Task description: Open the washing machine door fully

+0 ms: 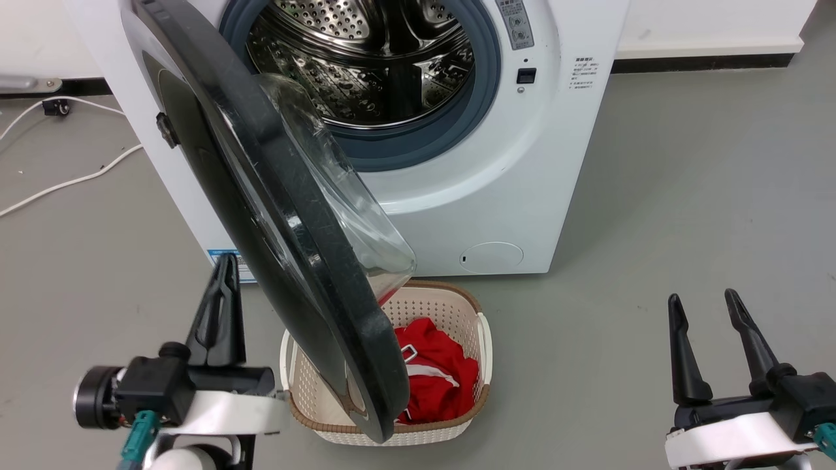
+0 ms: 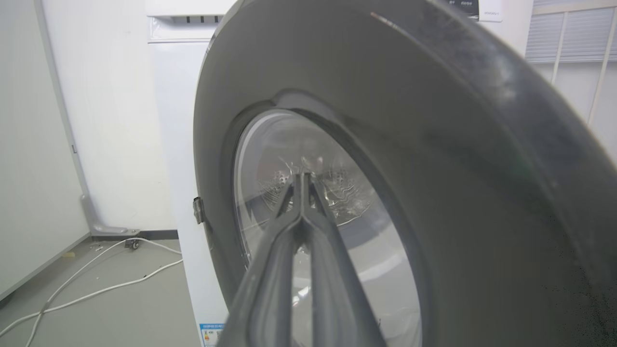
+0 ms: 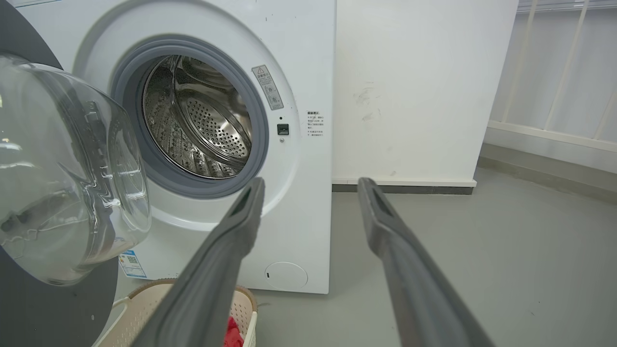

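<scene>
Against the white wall, the washing machine [image 1: 509,196] stands on grey floor [image 1: 705,196], its steel drum [image 1: 366,59] and grey gasket [image 1: 486,85] uncovered. The washing machine door [image 1: 261,196] hangs from the machine's left side and juts out towards the robot almost edge-on, with the clear bowl bulging to the right. Its free rim hangs over the near left part of a cream laundry basket [image 1: 482,339], which holds a red garment [image 1: 434,378] and sits just in front of the machine. To the right of machine and basket the floor is bare as far as the skirting. To the left there is open floor too, crossed by white cables [image 1: 65,183] near the wall. The left gripper [image 1: 227,261] has its fingers pressed together and holds nothing; it is on the door's outer side, low down and just beside the black face, pointing at the glass. I cannot tell whether it touches. The right gripper [image 1: 701,297] is spread wide and empty, well apart from the door, over the bare floor.
</scene>
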